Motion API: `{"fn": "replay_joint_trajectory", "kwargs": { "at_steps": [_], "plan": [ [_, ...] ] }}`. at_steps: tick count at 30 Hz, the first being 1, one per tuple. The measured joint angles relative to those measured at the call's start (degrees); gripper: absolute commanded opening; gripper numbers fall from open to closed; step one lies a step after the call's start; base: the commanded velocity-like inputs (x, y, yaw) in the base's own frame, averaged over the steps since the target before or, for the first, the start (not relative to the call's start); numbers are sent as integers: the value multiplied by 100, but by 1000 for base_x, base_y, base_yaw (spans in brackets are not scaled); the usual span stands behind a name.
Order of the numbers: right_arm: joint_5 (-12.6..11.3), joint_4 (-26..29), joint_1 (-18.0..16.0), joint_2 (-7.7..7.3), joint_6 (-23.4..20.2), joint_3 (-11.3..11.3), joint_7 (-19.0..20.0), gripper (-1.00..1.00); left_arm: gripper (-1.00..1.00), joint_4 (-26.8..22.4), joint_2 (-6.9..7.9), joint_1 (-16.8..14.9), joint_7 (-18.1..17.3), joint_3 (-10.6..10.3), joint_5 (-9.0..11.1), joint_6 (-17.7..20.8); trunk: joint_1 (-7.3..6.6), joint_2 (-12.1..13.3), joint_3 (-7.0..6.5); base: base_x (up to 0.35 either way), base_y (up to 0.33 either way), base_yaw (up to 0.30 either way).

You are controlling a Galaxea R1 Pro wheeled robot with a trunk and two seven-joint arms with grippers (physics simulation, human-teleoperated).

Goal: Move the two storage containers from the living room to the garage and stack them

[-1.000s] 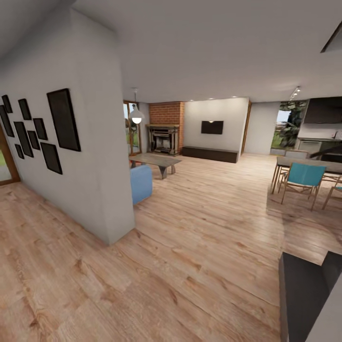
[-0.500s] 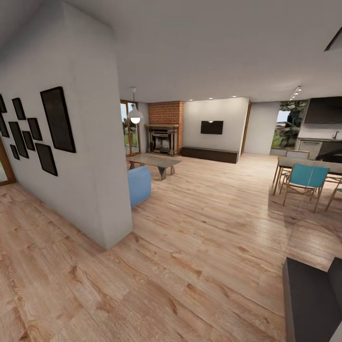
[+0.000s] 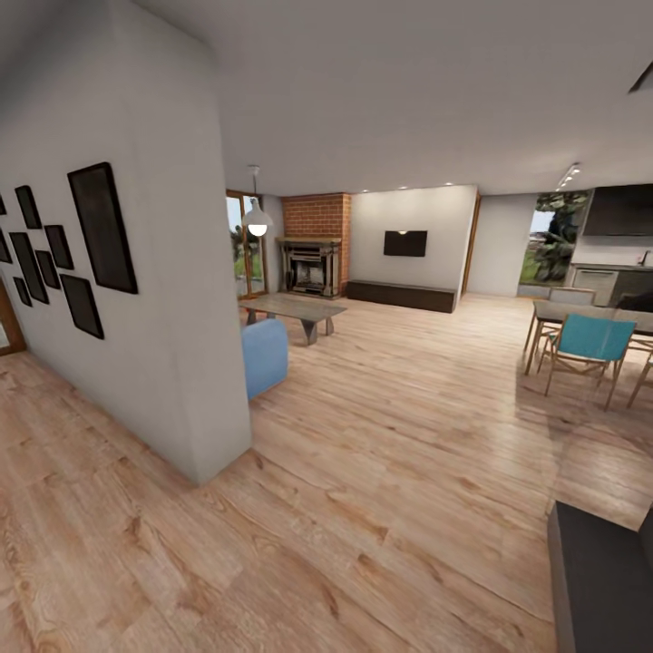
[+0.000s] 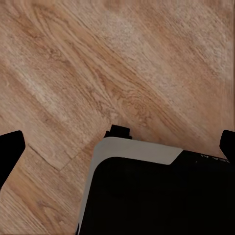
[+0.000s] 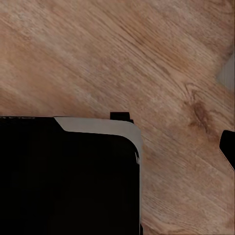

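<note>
The storage containers are out of view, and so is the garage. Ahead in the head view lies the living room, with a blue sofa (image 3: 265, 355), a grey coffee table (image 3: 295, 308) and a white pendant lamp (image 3: 258, 220) over light wood planks. My left gripper (image 4: 117, 152) hangs over the wood floor, open, with a black fingertip at each side edge of the left wrist view and nothing between them. My right gripper (image 5: 117, 147) also hangs above the planks, open and empty; one fingertip (image 5: 229, 147) shows, the other is lost against my dark base.
A white partition wall (image 3: 172, 345) with black picture frames juts out at the left, its corner close by. A brick fireplace (image 3: 311, 263) and a wall TV (image 3: 404, 243) stand at the back. Dining chairs (image 3: 589, 340) are at the right. A dark block (image 3: 599, 580) fills the lower right corner.
The whole head view has shifted: the camera has moved forward and slightly right, so the partition wall and frames slide left and the dark block sinks lower.
</note>
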State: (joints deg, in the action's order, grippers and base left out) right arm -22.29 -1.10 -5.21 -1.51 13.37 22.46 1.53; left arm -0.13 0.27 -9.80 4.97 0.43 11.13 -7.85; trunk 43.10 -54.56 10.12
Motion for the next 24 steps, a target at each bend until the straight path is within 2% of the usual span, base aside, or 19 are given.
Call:
{"fn": "replay_joint_trajectory", "kwargs": {
  "at_steps": [11,24],
  "plan": [
    [-7,2,0,7,1,0,-39,100,100,1,0,0,0,0,0,4,0,0,0,320,0,-23],
    [-9,2,1,18,3,-2,-41,100,100,2,0,-2,0,0,-1,4,0,0,0,322,0,-266]
  ]
}}
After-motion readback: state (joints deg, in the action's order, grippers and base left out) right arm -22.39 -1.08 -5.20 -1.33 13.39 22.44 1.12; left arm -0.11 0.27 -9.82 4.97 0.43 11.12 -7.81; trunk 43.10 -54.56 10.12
